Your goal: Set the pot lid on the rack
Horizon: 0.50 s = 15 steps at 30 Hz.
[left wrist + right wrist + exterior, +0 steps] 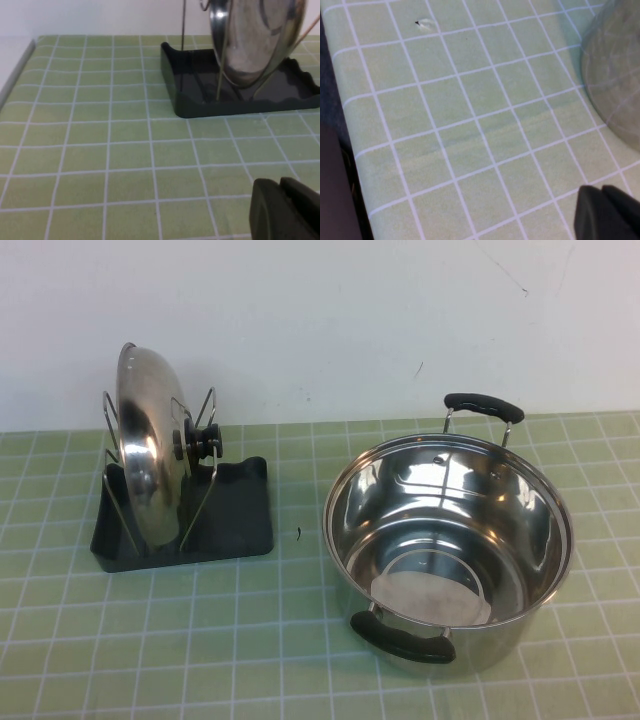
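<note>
From the high view we see the pot lid (148, 455) standing on edge in the rack (235, 515), held between the upright wire loops, its black knob (200, 439) facing the pot (450, 545); the rack sits on the left of the green checked tablecloth (200, 640), the pot well apart on the right, open and upright; neither arm shows here.

From the left wrist view we see the lid (260, 40) resting in the dark tray (200, 95); the left gripper (285, 210) shows only as a dark corner above the cloth, away from the rack, holding nothing we can see; whether its claw is open we cannot tell.

From the right wrist view we see the pot's steel wall (615, 75) at one edge; the right gripper (607, 215) is likewise a dark corner over the cloth; its claw's opening we cannot tell.
</note>
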### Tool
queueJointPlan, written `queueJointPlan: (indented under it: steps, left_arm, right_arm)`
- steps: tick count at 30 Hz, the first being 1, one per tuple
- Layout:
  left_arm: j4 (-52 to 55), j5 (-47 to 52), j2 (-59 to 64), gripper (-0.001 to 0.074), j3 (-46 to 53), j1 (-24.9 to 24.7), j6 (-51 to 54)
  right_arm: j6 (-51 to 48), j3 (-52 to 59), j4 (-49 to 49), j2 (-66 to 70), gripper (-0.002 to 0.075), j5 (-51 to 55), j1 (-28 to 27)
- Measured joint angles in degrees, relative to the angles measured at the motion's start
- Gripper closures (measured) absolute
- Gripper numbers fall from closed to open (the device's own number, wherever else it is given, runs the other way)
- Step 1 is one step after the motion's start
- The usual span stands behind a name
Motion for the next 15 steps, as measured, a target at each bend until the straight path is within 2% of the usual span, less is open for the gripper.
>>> queueJointPlan:
  steps: [15]
  left_arm:
    - [-0.1, 0.0, 0.0, 0.0736, 0.0, 2.0, 1.9]
  right_arm:
    - [0.0, 0.0, 0.0, 0.0, 0.0727, 0.0, 0.0]
